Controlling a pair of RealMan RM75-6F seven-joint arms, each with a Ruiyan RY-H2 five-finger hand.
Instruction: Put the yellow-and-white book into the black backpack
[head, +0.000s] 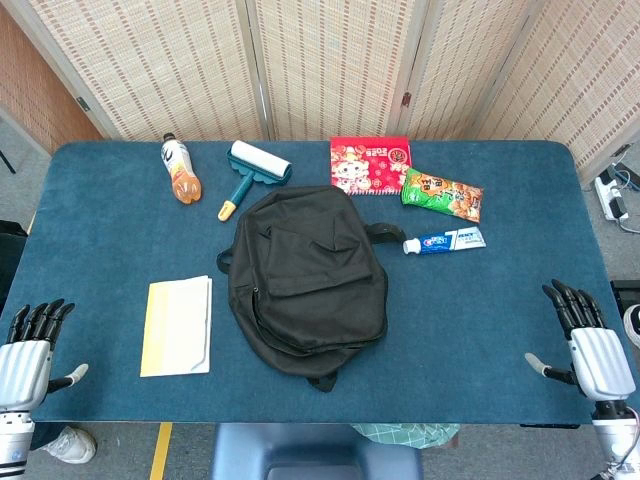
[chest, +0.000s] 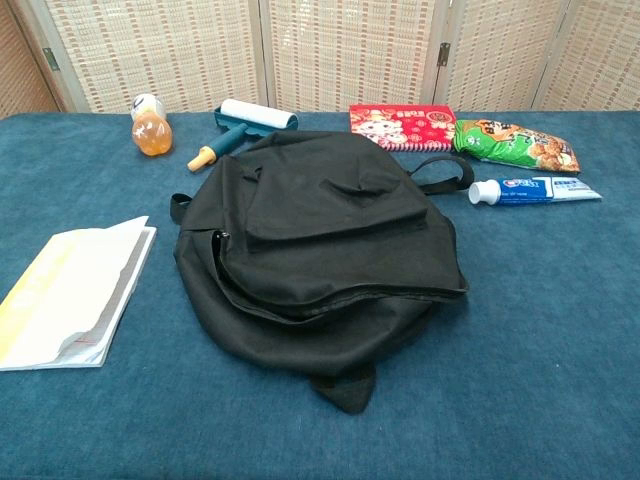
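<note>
Spread across the middle of the blue table (head: 120, 250): black backpack (head: 308, 280), lying flat, with the yellow-and-white book (head: 178, 326) flat just to its left, apart from it. Beyond the bag, along the far edge: red packet (head: 370, 164), green snack bag (head: 441, 193), lint roller (head: 252, 171), orange drink bottle (head: 179, 168), toothpaste tube (head: 445, 242). At the near corners, well clear of everything: left hand (head: 32, 352) and right hand (head: 588, 343), fingers straight and apart, holding nothing.
</note>
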